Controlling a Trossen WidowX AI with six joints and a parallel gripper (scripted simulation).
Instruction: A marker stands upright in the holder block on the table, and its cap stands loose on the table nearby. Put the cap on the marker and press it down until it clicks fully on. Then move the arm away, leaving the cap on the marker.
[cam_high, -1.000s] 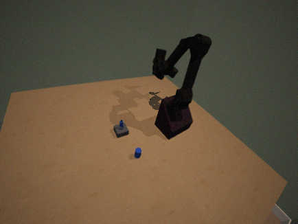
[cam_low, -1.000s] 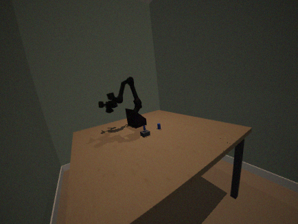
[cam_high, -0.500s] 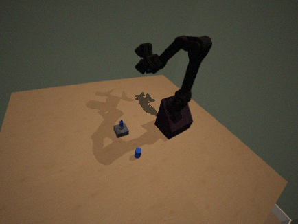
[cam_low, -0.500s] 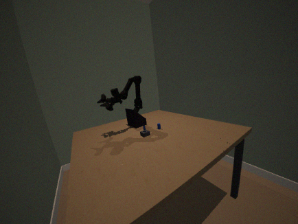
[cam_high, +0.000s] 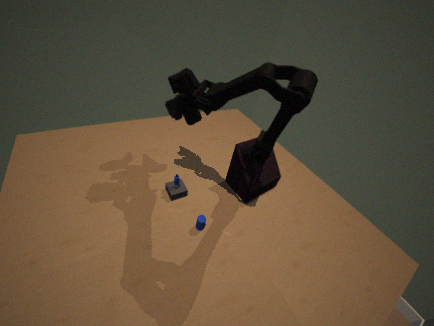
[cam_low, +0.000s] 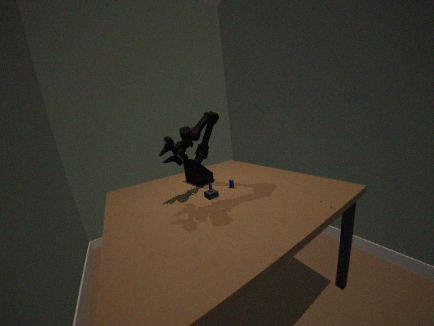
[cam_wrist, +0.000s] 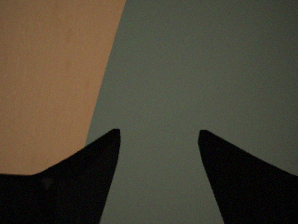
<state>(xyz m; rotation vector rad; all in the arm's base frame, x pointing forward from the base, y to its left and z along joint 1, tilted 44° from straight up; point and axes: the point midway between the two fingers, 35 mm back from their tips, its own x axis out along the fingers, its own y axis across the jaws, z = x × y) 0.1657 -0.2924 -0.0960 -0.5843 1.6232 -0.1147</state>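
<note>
A blue marker (cam_high: 176, 180) (cam_low: 210, 186) stands upright in a small grey holder block (cam_high: 176, 191) (cam_low: 211, 195) on the table. Its blue cap (cam_high: 200, 221) (cam_low: 231, 183) stands loose on the table a short way from the block. My gripper (cam_high: 181, 102) (cam_low: 169, 153) (cam_wrist: 159, 135) hangs high in the air above the table, well away from both. Its fingers are open with nothing between them. The wrist view shows only the two dark fingertips against the wall and a strip of table.
The arm's dark base (cam_high: 252, 172) (cam_low: 198, 175) stands on the wooden table (cam_high: 310, 260) (cam_low: 280, 200) beside the block. The table edge (cam_low: 320, 220) drops to the floor, and green walls stand behind.
</note>
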